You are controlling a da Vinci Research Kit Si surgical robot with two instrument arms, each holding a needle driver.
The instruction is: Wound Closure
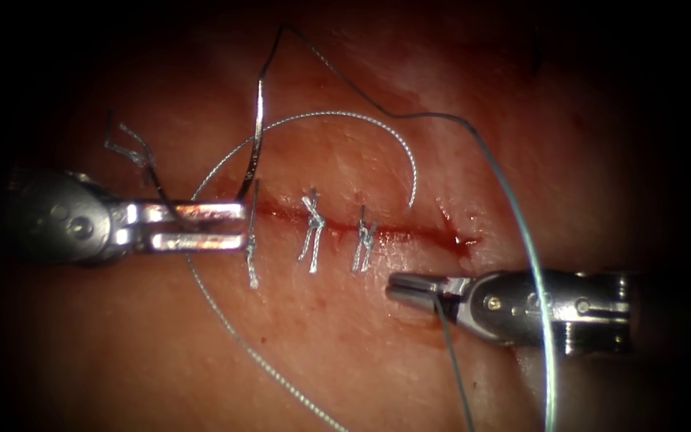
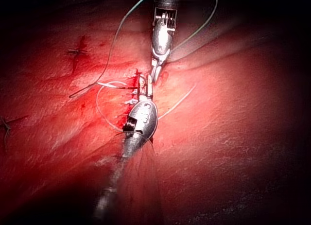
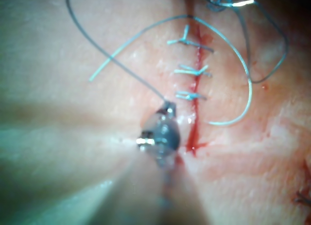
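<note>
The cut (image 1: 409,234) runs across the tissue (image 1: 345,360) and carries three knotted stitches (image 1: 313,232). My left tool (image 1: 243,226) sits at the cut's left end, shut on the curved needle (image 1: 258,120) close to its lower end. The needle rises free of the tissue, and dark thread (image 1: 385,114) trails from its top end toward the right. My right tool (image 1: 397,284) lies just below the cut's right part, shut on a dark strand (image 1: 453,368). The right wrist view shows those jaws (image 3: 167,106) gripping that strand (image 3: 112,60). In the left wrist view the left tool (image 2: 146,91) nearly meets the right tool (image 2: 156,74).
A pale braided thread (image 1: 321,116) arcs over the stitches and runs under the left tool toward the lower edge. A teal strand (image 1: 541,304) crosses the right tool's shaft. Red fluid (image 1: 461,242) pools at the cut's right end. Loose thread ends (image 1: 125,148) lie above the left tool.
</note>
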